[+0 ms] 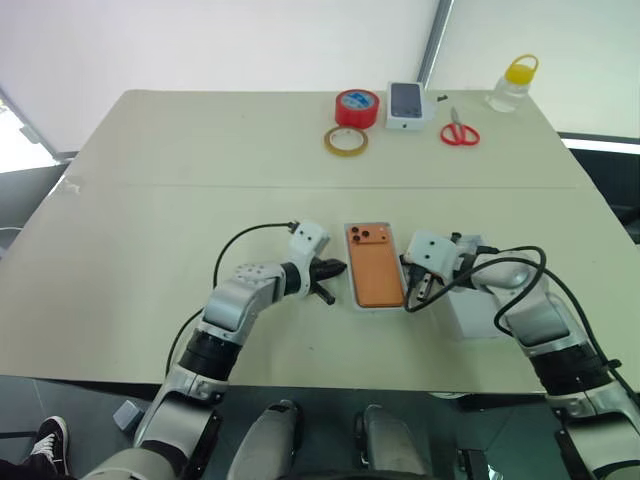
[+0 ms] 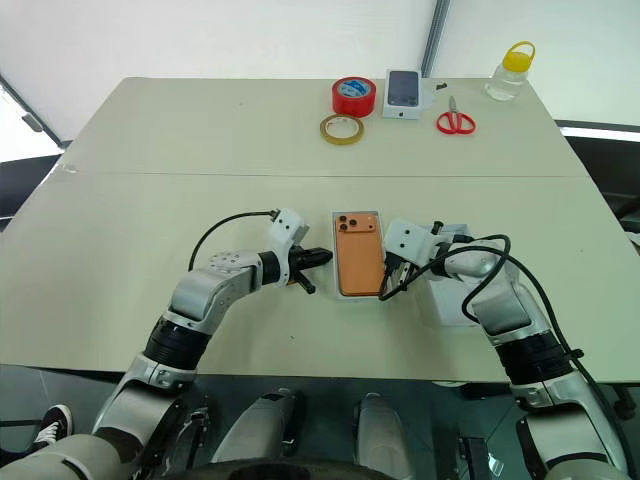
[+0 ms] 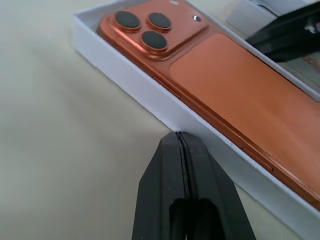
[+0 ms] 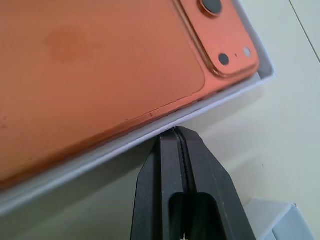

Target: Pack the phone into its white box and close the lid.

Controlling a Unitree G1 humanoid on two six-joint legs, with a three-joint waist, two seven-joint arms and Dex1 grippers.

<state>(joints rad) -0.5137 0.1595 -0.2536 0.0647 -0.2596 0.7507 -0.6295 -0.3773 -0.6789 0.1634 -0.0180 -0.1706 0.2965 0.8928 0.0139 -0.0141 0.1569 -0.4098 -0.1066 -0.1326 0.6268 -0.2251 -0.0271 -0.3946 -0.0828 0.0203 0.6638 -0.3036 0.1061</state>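
The phone (image 1: 375, 268) lay back-up inside the white box (image 1: 352, 290), lens cluster toward 12 o'clock, near the table's (image 1: 150, 200) front edge at centre. It looked fully seated, its edges inside the walls, so I judged the packing step done and the lid (image 1: 470, 312) still to go on.

My left gripper (image 1: 333, 268) sat at the box's 9 o'clock with both fingers pressed together, holding nothing, tips at or just short of the long wall. My right gripper (image 1: 415, 297) mirrored it at 3 o'clock, likewise pinched tight and empty, tips against the opposite wall. I read this bracketing as squaring the box or steadying it.

The lid appeared to lie just beyond my right gripper, at 3 to 4 o'clock, partly under that arm.

Far edge, 12 to 1 o'clock: red tape roll (image 1: 357, 106), clear tape roll (image 1: 345, 140), small phone-printed box (image 1: 406, 105), red scissors (image 1: 458, 130), yellow-capped bottle (image 1: 513, 84).

No readable writing or brand anywhere.
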